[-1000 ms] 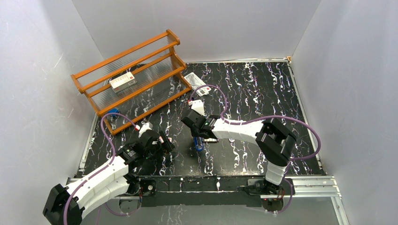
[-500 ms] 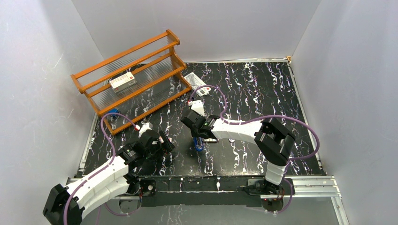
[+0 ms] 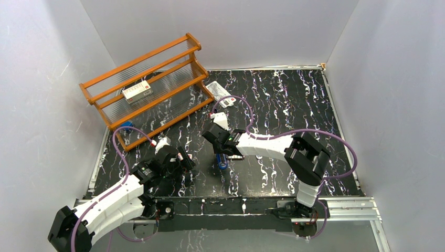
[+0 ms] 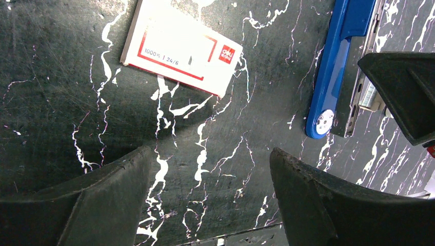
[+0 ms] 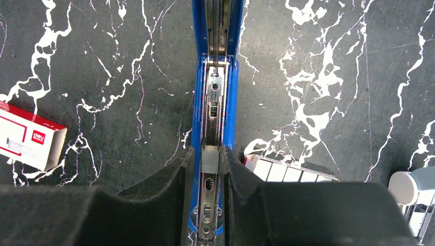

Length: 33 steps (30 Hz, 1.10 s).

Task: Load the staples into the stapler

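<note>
The black marbled table [image 3: 294,94] carries an orange shelf [image 3: 157,89] at the upper left of the top view, well apart from the work. The stapler [image 5: 215,102] lies opened flat at the centre of that view. Its silvery channel is exposed and runs up the middle of the right wrist view.

The right gripper [image 5: 208,154] is set over the channel at the lower centre, its fingers [image 5: 164,195] close against both sides. It is letting go, but whether the silvery piece between them is a strip of staples cannot be told. The left gripper [image 4: 210,154] is spread wide with nothing in it, near a small red-and-white box [image 4: 182,48]. A pale tray [image 5: 290,171] lies just right of the stapler.

3 risks are judged:
1. A strip let go tilted could ride on the channel's edge and jam once the lid is shut.
2. If the fingers are lifted while rubbing the blue sides, the stapler could be dragged askew.
3. If the tray is knocked, its contents could be scattered.
</note>
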Available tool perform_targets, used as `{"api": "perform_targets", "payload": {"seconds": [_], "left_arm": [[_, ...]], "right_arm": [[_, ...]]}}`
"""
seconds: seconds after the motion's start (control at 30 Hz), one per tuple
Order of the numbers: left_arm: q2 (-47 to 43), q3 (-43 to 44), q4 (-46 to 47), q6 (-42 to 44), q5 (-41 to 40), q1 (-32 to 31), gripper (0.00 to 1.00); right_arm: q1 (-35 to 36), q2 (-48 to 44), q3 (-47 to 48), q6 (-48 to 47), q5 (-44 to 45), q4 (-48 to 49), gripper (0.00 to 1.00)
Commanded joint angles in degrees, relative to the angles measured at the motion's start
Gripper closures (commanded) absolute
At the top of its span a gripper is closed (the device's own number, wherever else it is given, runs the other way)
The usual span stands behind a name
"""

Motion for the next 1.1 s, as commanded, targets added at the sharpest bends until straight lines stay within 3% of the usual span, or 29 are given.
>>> {"api": "perform_targets", "payload": {"seconds": [0.0,0.57,0.77,0.87,1.07], "left_arm": [[-0.4,-0.2,-0.6,0.1,-0.4,0.3,0.18],[-1.2,1.9,-1.0,2.1,-0.4,0.3,0.18],[-3.4,5.6,1.6,10.5,-1.4,0.3,0.18],[-2.1,8.6,5.6,14.2,-1.3,0.4,0.11],[6.3,16.0,10.1,13.3,1.5,1.8,0.09]], "right_arm": [[0.4,-1.6,-0.2,-0.6,0.5,1.3,0.66],[-0.9,-5.7,2.1,-3.5,0.4,1.3,0.58],[-3.8,-12.8,-2.5,-4.1,-4.2,1.0,0.35],[-7.1,-15.5,-4.3,-6.1,-9.8,2.5,0.31],[-9.5,-10.3,7.4,-13.4,-6.6,1.1,0.16]]}}
